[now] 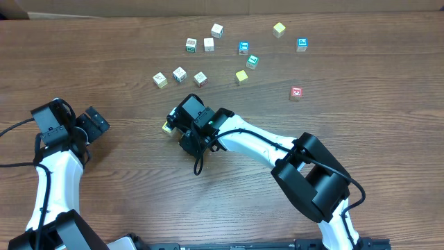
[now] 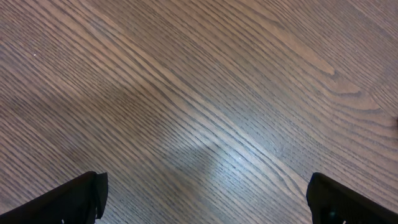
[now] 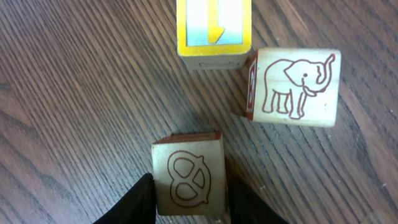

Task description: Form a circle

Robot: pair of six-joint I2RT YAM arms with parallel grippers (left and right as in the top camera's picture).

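Circle (image 1: pixel 168 127) sits mid-table under right gripper (image 3: pixel 191 198), whose fingers (image 3: pixel 140 202) flank the pretzel cube (image 3: pixel 188 177); can't tell if clamped or freed. Left gripper (image 2: pixel 205 199) wide, empty. Cubes look light, rigid, slick wood: pinch 2 opposite flat faces.

The overhead camera looked straight down from well above the brown wood-grain table (image 1: pixel 125 187), taking in both arms. The left wrist camera faced down, close on bare tabletop, with its black fingertips (image 2: pixel 74 199) at the lower corners. The right wrist camera sat closer still over three small printed cubes. Of these, only the yellow-bordered wooden cube (image 3: pixel 214 31) also showed in the overhead view, as a yellow edge beside the white-and-black right arm (image 1: pixel 243 139).
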